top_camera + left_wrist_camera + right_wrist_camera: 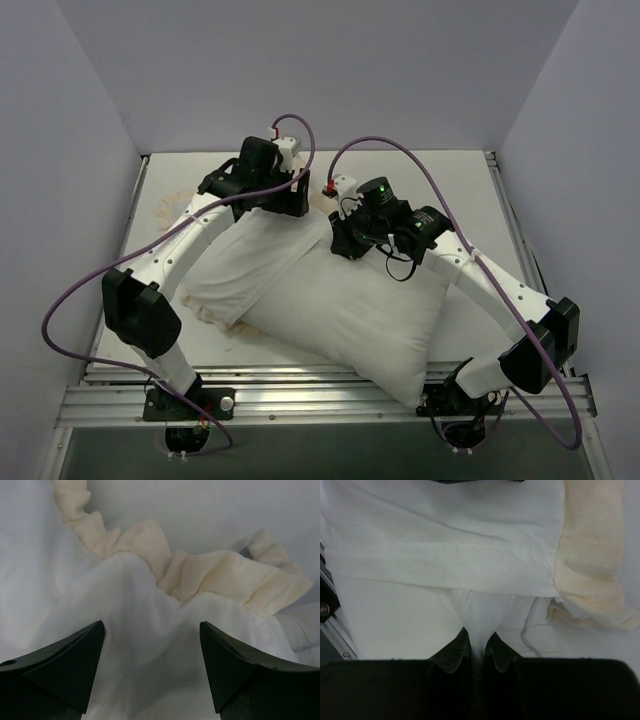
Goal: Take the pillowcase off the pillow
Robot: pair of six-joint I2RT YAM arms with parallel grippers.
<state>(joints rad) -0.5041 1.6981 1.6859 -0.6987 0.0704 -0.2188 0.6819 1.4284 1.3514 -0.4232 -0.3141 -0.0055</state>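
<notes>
The plump white pillow [350, 310] lies across the middle of the table. The pillowcase [240, 265] lies white side up over the pillow's left end, its cream frill [165, 210] showing at the far left. My left gripper [285, 200] is open, its jaws [151, 625] wide apart over the white pillowcase fabric [140, 600], with the frill [220, 577] just beyond. My right gripper [345, 235] is shut [478, 637] on a pinched peak of smooth white pillow fabric [480, 610] that comes out from under the pillowcase's hemmed edge [445, 540]. The frill [590, 555] lies to the right in the right wrist view.
White walls close in the table [450, 190] on three sides. An aluminium rail [330, 395] runs along the near edge and shows in the right wrist view [330, 615]. Purple cables [400, 150] loop above both arms.
</notes>
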